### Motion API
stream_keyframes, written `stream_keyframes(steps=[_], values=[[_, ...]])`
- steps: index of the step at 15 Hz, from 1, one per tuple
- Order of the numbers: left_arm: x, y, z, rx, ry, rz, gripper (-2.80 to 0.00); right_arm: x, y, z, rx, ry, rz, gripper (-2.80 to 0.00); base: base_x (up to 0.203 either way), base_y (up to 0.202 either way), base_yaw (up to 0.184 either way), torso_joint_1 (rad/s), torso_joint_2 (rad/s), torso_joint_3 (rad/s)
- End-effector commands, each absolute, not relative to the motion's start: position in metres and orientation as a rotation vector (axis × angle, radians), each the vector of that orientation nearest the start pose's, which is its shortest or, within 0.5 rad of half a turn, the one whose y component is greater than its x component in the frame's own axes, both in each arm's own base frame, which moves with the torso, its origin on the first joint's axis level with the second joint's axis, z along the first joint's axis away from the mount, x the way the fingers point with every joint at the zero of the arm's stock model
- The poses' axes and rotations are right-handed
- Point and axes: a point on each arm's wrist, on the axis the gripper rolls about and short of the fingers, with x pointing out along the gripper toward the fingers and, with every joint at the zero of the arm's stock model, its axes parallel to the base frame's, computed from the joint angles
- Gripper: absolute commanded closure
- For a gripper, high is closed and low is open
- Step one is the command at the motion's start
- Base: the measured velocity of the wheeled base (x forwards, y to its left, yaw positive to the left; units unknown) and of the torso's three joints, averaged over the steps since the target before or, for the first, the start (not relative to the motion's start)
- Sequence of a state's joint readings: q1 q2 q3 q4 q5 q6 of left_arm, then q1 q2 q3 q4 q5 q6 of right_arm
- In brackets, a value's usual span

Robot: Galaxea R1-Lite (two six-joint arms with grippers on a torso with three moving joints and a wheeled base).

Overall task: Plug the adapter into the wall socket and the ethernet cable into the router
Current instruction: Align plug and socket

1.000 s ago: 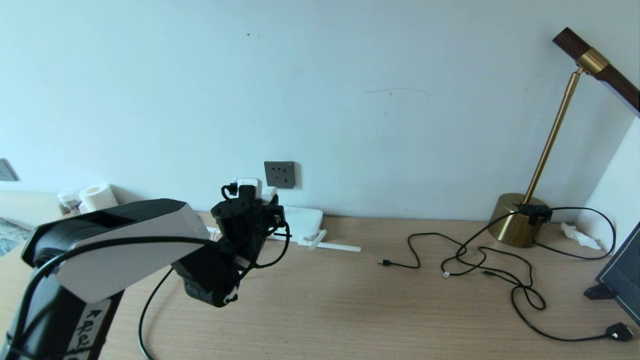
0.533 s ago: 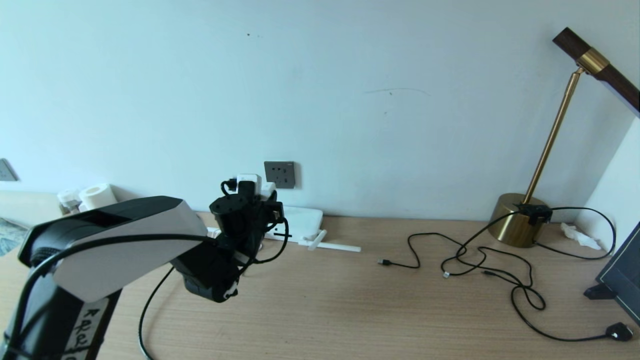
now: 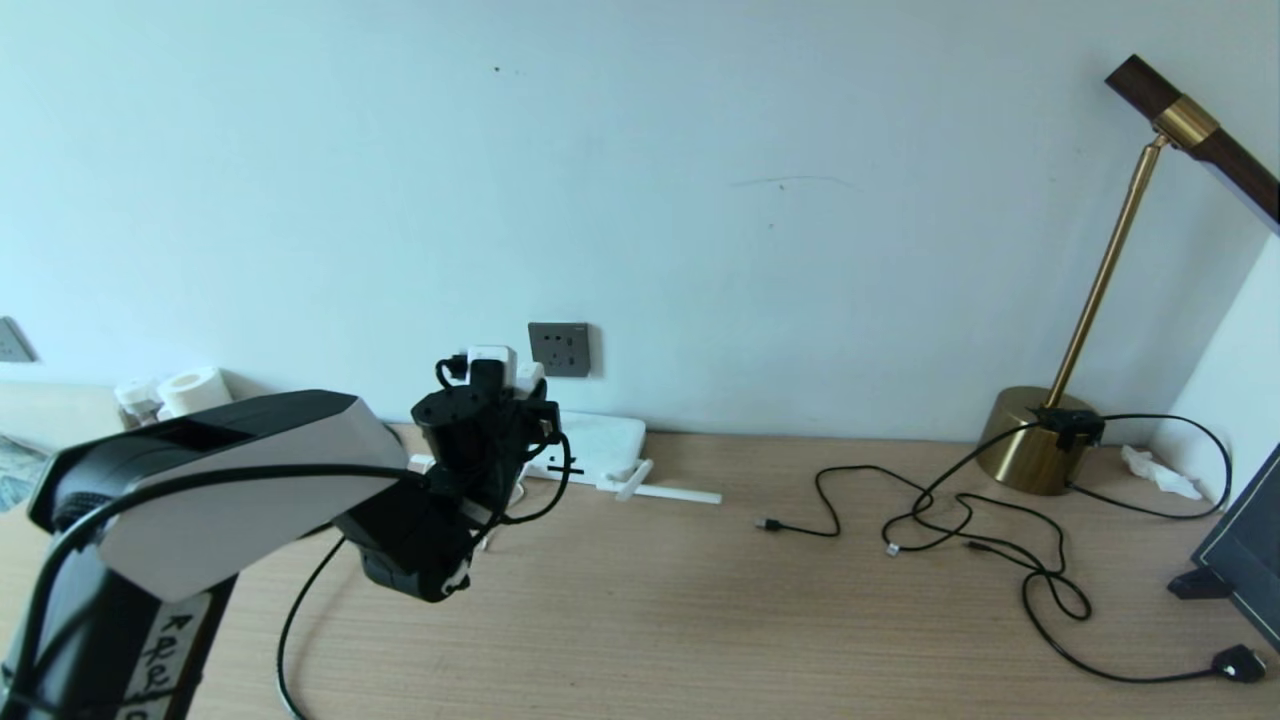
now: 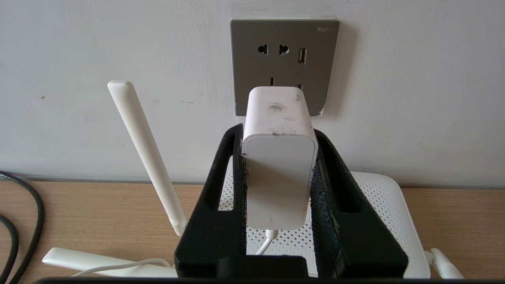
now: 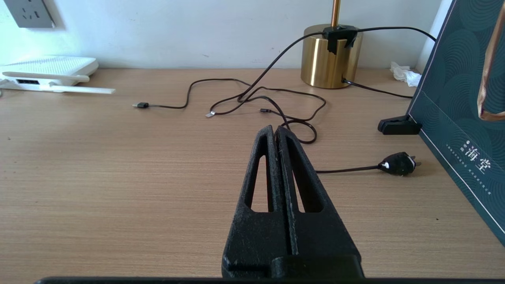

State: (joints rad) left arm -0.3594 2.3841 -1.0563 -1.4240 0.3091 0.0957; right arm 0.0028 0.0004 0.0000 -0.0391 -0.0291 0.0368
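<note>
My left gripper [image 4: 278, 132] is shut on the white adapter [image 4: 278, 157], held above the router [image 4: 378, 205] and facing the dark grey wall socket [image 4: 284, 47]. The adapter's thin white cord hangs from its rear. In the head view the adapter [image 3: 492, 358] sits a little left of the socket [image 3: 559, 349], short of the wall. The router [image 3: 600, 445] lies flat under the socket with one antenna [image 4: 146, 157] raised. A thick black ethernet cable [image 3: 300, 610] loops beneath my left arm, its plug end hidden. My right gripper [image 5: 275, 130] is shut and empty, high over the table.
A brass lamp base [image 3: 1035, 440] stands at the back right with thin black cables [image 3: 960, 520] strewn before it, ending in a black plug [image 3: 1238, 662]. A dark blue box [image 3: 1240, 560] lines the right edge. Paper rolls [image 3: 195, 393] sit far left by the wall.
My left arm has drifted slightly left and upward with the adapter still held. Nothing else has moved.
</note>
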Motion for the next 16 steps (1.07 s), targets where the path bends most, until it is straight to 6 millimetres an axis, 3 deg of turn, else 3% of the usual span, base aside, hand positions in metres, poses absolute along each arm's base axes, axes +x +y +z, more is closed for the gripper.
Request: stream_keyframes(steps=[1, 7, 14, 16], values=[[0.407, -0.145, 0.066, 0.063, -0.099, -0.043, 0.00, -0.022, -0.001, 0.077, 0.037, -0.029, -0.026, 0.00, 0.000, 0.000, 0.000, 0.000, 0.00, 0.000], [0.402, -0.143, 0.069, 0.064, -0.095, -0.043, 0.00, -0.022, -0.001, 0.077, 0.037, -0.029, -0.026, 0.00, 0.000, 0.000, 0.000, 0.000, 0.00, 0.000], [0.387, -0.137, 0.093, 0.058, -0.116, -0.048, 0.00, -0.022, -0.001, 0.077, 0.037, -0.030, -0.027, 0.00, 0.000, 0.000, 0.000, 0.000, 0.00, 0.000], [0.387, -0.138, 0.092, 0.060, -0.113, -0.047, 0.00, -0.022, -0.001, 0.077, 0.037, -0.028, -0.026, 0.00, 0.000, 0.000, 0.000, 0.000, 0.00, 0.000]])
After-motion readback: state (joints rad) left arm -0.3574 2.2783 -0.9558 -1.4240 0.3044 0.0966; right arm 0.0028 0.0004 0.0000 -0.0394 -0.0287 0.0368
